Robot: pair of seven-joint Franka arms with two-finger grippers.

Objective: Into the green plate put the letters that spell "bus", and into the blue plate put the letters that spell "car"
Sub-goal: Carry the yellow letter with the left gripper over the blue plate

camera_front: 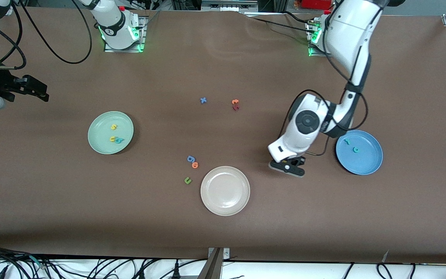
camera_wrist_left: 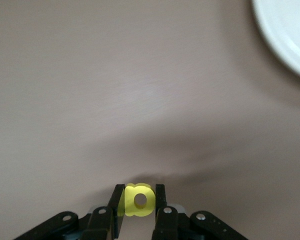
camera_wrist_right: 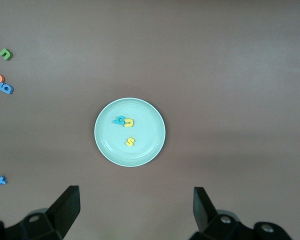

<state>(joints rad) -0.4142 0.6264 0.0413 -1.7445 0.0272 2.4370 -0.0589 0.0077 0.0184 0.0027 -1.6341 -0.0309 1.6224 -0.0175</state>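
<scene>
My left gripper is low over the table between the beige plate and the blue plate. It is shut on the yellow "a", which sits upright between the jaws. In the blue plate lie the teal "r" and the teal "c". The green plate holds the yellow "s", the yellow "u" and the teal "b". My right gripper waits open and empty, high over the right arm's end of the table, looking down on the green plate.
The beige-white plate stands near the front camera. Beside it lie a green "u", an orange "o" and a blue "g". Farther from the camera lie a blue "x" and orange and dark red letters.
</scene>
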